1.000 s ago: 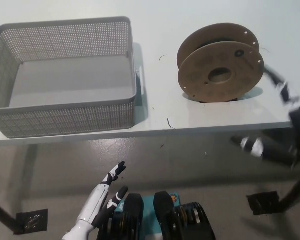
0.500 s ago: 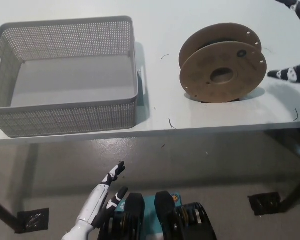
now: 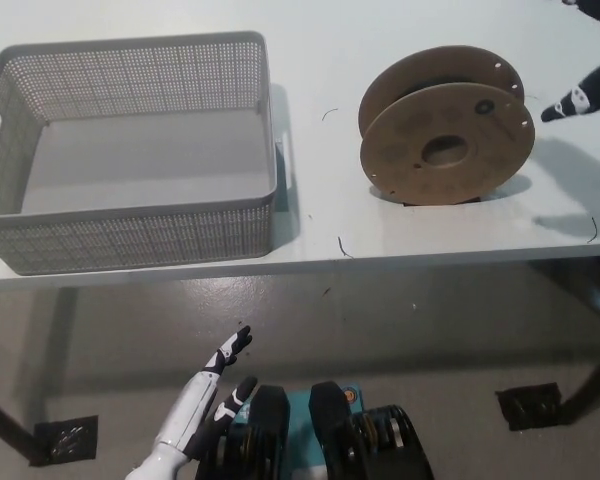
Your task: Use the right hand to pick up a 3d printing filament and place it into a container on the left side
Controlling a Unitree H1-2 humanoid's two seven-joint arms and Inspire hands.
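Brown cardboard filament spool (image 3: 446,128) standing on edge, right of grey perforated plastic basket (image 3: 130,150). Black right hand (image 3: 588,95) hovering beside, fingers spread, empty. White left hand (image 3: 205,400) idling low, open. Spool probably stiff, rollable; gripping across rims likely best.

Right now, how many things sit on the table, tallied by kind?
Filament spool: 1, brown, standing on edge
Basket: 1, grey mesh, nothing inside
Total on the white table: 2
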